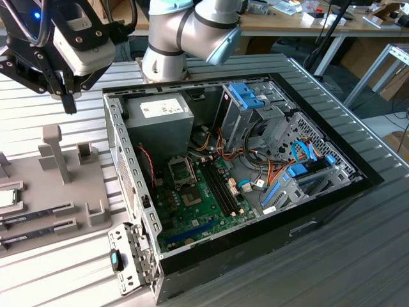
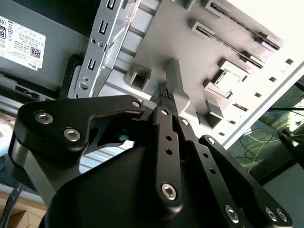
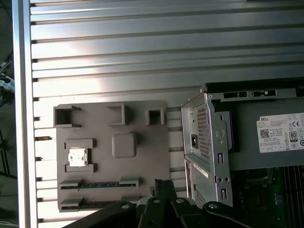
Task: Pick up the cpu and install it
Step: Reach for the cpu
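Note:
The cpu (image 3: 77, 157), a small square chip with a silver top, lies flat in a recess of the grey holder plate (image 3: 142, 152). It also shows in the second wrist view (image 2: 227, 78) and at the exterior view's far left edge (image 1: 6, 198). My gripper (image 1: 68, 105) hangs above the plate's far end, well above and apart from the cpu. Its dark fingers (image 2: 165, 95) are shut together with nothing between them, and they point down over a grey upright post (image 1: 56, 153). The fingertips (image 3: 160, 184) show over the plate's edge.
The open computer case (image 1: 128, 192) lies on the ribbed metal table (image 1: 358, 256), right of the plate. Inside are a grey power supply (image 1: 163, 115), a green motherboard (image 1: 211, 204) with a metal-framed socket (image 1: 180, 170), cables and blue-tabbed drive bays. Memory sticks (image 1: 35, 217) lie on the plate.

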{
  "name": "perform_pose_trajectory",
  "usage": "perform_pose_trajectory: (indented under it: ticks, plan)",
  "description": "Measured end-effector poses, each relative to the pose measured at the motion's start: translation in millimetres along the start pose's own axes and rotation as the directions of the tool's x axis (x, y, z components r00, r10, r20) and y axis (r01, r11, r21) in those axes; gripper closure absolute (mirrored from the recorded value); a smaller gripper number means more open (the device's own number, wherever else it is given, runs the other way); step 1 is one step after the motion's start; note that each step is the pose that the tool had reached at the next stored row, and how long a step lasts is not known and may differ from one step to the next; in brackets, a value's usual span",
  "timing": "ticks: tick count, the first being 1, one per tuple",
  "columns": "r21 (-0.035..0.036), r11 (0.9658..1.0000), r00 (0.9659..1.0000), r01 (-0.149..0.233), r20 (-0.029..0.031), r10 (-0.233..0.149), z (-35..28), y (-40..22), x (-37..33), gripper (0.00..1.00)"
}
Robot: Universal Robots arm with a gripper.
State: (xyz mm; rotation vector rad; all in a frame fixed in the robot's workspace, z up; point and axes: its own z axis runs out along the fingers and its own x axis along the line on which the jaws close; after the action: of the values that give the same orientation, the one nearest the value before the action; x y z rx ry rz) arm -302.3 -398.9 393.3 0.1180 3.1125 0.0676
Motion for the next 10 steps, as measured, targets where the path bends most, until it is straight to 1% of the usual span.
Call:
perform_pose_trajectory:
  ticks: [10]
  plan:
    - [0.0000,1.0000,1.0000,0.000,0.0000,0.000,-0.2,-0.5,6.3,0.89]
